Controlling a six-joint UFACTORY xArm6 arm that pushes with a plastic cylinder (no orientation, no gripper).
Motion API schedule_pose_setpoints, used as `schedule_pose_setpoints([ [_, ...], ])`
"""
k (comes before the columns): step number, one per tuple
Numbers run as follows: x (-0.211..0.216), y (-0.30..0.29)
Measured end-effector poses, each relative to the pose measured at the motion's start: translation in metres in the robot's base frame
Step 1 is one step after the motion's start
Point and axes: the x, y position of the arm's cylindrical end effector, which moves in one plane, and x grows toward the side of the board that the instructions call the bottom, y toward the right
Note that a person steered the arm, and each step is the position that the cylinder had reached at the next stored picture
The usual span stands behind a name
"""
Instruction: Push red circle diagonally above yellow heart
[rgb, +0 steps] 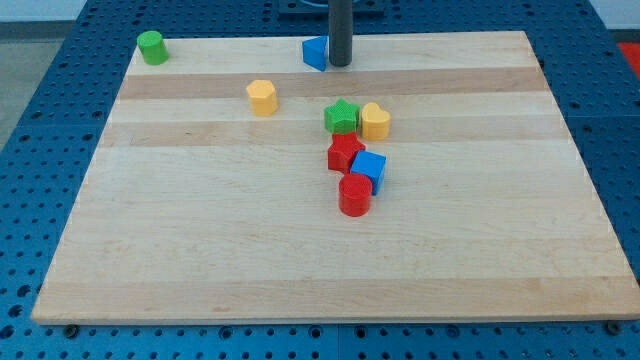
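The rod's tip rests at the top edge of the pale wooden surface, touching the right side of a blue block and well apart from the red circle. This tool is a plain rod with nothing that opens or closes. The glossy red circle touches a blue cube below a red star; the yellow heart sits above, beside a green star.
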Motion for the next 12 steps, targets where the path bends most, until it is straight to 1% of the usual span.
schedule_pose_setpoints([
  [1, 0.037, 0.0],
  [2, 0.057, 0.004],
  [3, 0.057, 0.004],
  [4, 0.069, 0.004],
  [5, 0.103, 0.046],
  [6, 0.131, 0.105],
  [7, 0.178, 0.147],
  [8, 0.253, 0.151],
  [9, 0.295, 0.084],
  [10, 0.297, -0.001],
  [11, 0.283, -0.06],
  [12, 0.256, -0.045],
])
